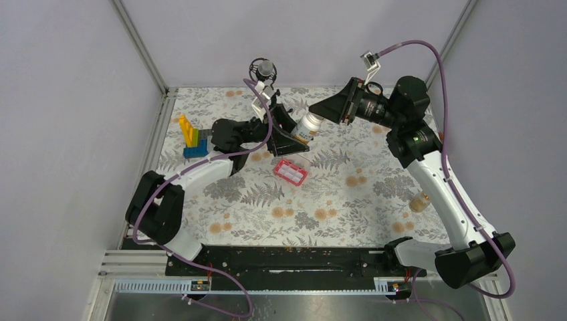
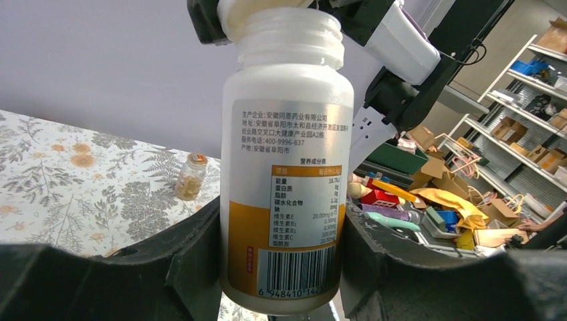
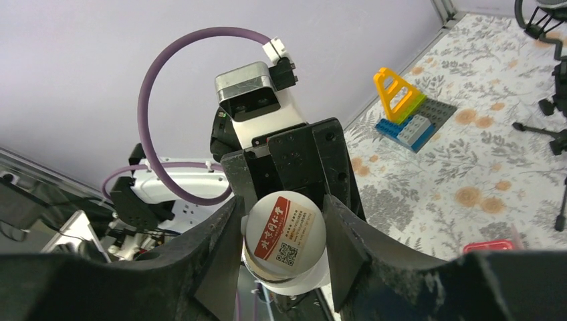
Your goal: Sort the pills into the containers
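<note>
- The left gripper (image 2: 284,267) pinches the body of the white bottle (image 2: 287,134); one dark finger (image 2: 190,267) presses on each side of the orange-banded label, low on the bottle.
- The right gripper (image 3: 284,251) meets it from the opposite end; its two fingers (image 3: 217,257) are closed about the cap (image 3: 286,231), whose round top with a red sticker faces the right wrist camera.
- The bottle spans the two grippers, tilted and clear of the flowered cloth (image 1: 348,200); its threaded neck shows just under the cap in the left wrist view.
- The pink box (image 1: 291,172) lies on the cloth just beneath and a little nearer the arm bases than the left gripper; it is apart from both grippers.
- The small clear bottle (image 1: 419,202) stands upright on the cloth well apart from both grippers, beside the right arm's forearm; yellowish contents show through its wall.
- The toy-brick block (image 1: 192,137) sits to the left of the left gripper, beside that arm, near the cloth's left edge.
</note>
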Robot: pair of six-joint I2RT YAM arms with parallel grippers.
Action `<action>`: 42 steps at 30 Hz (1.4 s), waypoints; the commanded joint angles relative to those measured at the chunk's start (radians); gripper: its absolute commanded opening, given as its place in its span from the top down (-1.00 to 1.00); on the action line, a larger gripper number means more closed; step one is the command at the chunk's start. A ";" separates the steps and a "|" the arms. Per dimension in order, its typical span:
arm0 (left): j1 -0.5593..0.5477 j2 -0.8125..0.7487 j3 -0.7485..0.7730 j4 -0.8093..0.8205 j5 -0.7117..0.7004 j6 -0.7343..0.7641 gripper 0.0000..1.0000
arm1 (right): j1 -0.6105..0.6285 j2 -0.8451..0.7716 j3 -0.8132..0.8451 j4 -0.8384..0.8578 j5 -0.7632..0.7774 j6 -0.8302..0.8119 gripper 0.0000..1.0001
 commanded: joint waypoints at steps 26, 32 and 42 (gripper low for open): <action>0.005 -0.281 -0.030 -0.566 -0.194 0.652 1.00 | -0.033 0.049 0.054 -0.183 0.218 0.065 -0.47; 0.004 -0.351 -0.027 -0.899 -0.461 0.888 1.00 | -0.026 -0.016 0.107 -0.337 0.457 0.061 -0.71; -0.012 -0.319 0.036 -0.962 -0.658 0.888 1.00 | 0.220 0.057 0.187 -0.373 0.625 -0.031 -0.80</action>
